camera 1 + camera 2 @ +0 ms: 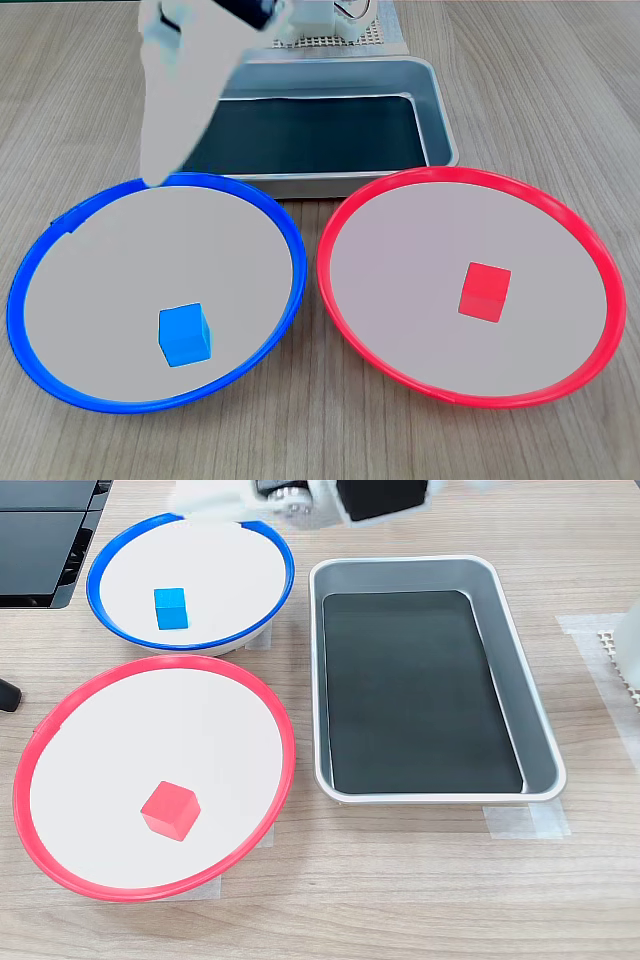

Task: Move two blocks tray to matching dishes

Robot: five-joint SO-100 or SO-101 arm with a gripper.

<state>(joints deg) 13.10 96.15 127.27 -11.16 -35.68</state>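
Resting in matching dishes, both blocks

tray: brushed metal; table: matt woodgrain; dishes: glossy rims

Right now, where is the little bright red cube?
The small bright red cube lies inside the red-rimmed round dish, right of the blue-rimmed dish in this fixed view, in front of the silver tray.
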